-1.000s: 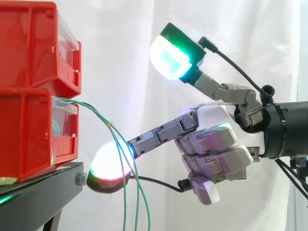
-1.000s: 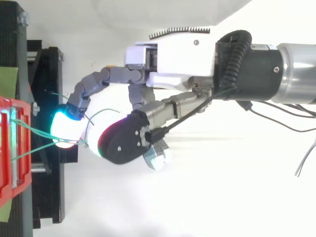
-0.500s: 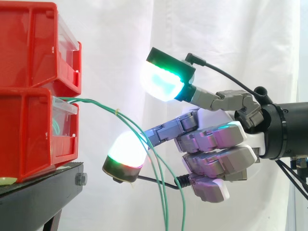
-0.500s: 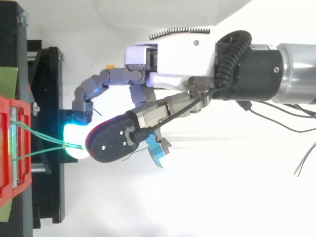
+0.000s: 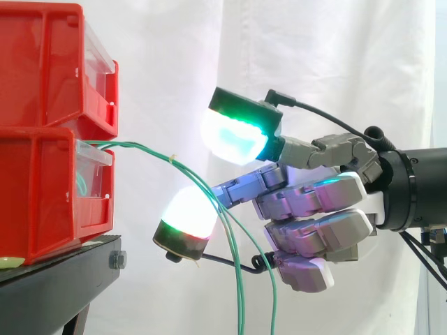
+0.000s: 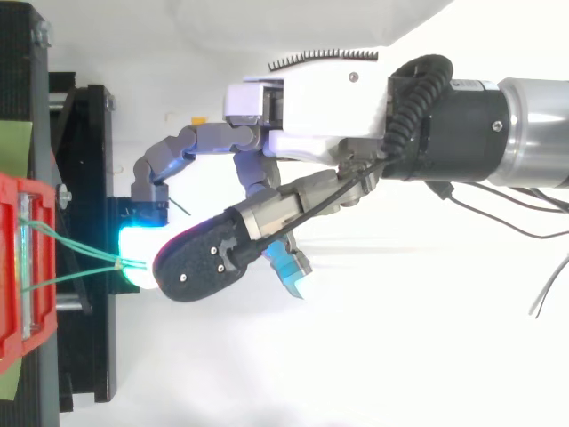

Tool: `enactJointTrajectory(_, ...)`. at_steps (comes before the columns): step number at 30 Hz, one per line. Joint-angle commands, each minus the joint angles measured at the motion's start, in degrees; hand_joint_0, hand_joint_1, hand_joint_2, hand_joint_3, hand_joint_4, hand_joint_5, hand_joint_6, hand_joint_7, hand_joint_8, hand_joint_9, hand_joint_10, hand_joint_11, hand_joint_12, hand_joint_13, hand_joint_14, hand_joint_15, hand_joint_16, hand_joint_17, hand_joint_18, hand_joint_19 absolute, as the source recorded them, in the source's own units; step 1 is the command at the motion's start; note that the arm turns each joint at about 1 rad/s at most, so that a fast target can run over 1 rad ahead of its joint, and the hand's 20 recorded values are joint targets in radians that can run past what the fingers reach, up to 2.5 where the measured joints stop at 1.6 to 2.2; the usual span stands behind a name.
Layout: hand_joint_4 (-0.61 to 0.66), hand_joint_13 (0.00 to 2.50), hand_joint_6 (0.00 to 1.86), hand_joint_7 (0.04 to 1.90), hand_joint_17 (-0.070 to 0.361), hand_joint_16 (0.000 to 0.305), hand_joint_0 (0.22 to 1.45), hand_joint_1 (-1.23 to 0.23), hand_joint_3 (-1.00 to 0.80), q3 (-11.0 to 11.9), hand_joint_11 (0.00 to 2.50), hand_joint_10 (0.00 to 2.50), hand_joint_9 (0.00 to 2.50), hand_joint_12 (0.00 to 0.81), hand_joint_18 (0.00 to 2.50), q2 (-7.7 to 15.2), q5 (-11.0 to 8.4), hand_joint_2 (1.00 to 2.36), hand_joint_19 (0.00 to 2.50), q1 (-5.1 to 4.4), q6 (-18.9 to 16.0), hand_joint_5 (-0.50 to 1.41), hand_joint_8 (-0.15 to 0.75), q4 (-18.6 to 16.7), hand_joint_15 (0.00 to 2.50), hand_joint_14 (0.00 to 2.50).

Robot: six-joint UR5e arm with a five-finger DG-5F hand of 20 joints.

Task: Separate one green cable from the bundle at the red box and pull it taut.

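The hand (image 5: 311,206) comes in from 3 o'clock in the side view, its thumb and one finger reaching toward 9 o'clock while the rest are curled into the palm on nothing. The thumb pad (image 5: 237,136) glows green and white at 12 o'clock of the gap; the finger pad (image 5: 187,213) glows white at 7 o'clock of it. The two pads stand apart, so nothing is clamped. The green cables (image 5: 140,148) pass through that gap and cross the outstretched finger, touching it. From there they hang toward 6 o'clock, slack, to the bottom edge. A small yellow tie (image 5: 171,159) binds them at 9 o'clock of the finger. Further toward 9 o'clock they arch up and enter the front of the lower bin (image 5: 42,188). In the top view three strands leave that bin and meet just beside the cyan-lit pad. The upper bin (image 5: 42,63) sits on the lower one, which rests on the black stand (image 5: 63,279). The curtain (image 5: 314,63) hangs behind.
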State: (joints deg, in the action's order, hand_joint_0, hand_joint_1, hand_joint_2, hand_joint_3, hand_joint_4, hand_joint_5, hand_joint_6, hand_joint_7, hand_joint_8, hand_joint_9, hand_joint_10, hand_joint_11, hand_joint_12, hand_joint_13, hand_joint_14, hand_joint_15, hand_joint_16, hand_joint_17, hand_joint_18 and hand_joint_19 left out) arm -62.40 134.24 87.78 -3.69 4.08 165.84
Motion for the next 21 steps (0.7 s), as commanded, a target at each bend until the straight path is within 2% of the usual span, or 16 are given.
enactJointTrajectory(1,0.20,1.75,0.50,1.06,0.132,0.058,0.70,-0.60,-0.50,0.00,0.29,0.01,1.99,0.468,2.11,0.06,0.02,1.00,0.39,0.00,0.05,0.12,0.247,0.01,0.71,0.02)
enactJointTrajectory(8,0.18,1.75,0.50,1.09,0.132,0.059,0.73,-0.66,-0.49,0.00,0.30,0.01,2.00,0.469,2.11,-0.03,0.02,1.00,0.39,0.00,0.05,0.12,0.254,0.09,0.72,0.02)
enactJointTrajectory(11,0.17,1.74,0.50,1.13,0.138,0.061,0.67,-0.61,-0.50,-0.09,0.30,0.01,2.00,0.474,2.08,-0.03,0.02,1.00,0.37,0.00,0.05,0.12,0.266,0.09,0.71,0.02)
enactJointTrajectory(12,0.18,1.75,0.50,1.15,0.146,0.065,0.58,-0.57,-0.50,-0.09,0.25,0.01,1.99,0.475,2.07,-0.03,0.02,1.00,0.36,0.00,0.05,0.12,0.269,0.09,0.70,0.02)
enactJointTrajectory(13,0.22,1.78,0.50,1.14,0.167,0.074,0.46,-0.53,-0.50,-0.09,0.20,0.01,2.00,0.514,2.16,-0.03,0.02,1.00,0.28,0.00,0.05,0.12,0.307,0.09,0.66,0.02)
enactJointTrajectory(15,0.29,1.82,0.51,1.09,0.191,0.085,0.37,-0.46,-0.50,-0.09,0.14,0.00,2.01,0.544,2.24,-0.03,-0.07,1.00,0.20,0.00,0.05,0.12,0.339,0.09,0.62,0.02)
enactJointTrajectory(16,0.31,1.82,0.51,1.09,0.210,0.093,0.32,-0.36,-0.50,-0.09,0.10,0.00,2.00,0.559,2.28,0.06,0.02,1.00,0.15,0.00,-0.04,0.12,0.355,0.09,0.58,0.02)
enactJointTrajectory(19,0.29,1.82,0.51,1.08,0.216,0.096,0.30,-0.30,-0.50,-0.09,0.08,0.00,2.00,0.563,2.25,0.06,-0.07,1.00,0.14,0.00,-0.39,0.12,0.354,0.09,0.58,0.02)
enactJointTrajectory(21,0.23,1.78,0.51,1.13,0.206,0.091,0.37,-0.20,-0.50,-0.09,0.08,0.00,2.01,0.551,2.14,-0.03,-0.16,1.00,0.19,0.00,-0.39,0.13,0.332,0.18,0.57,0.02)
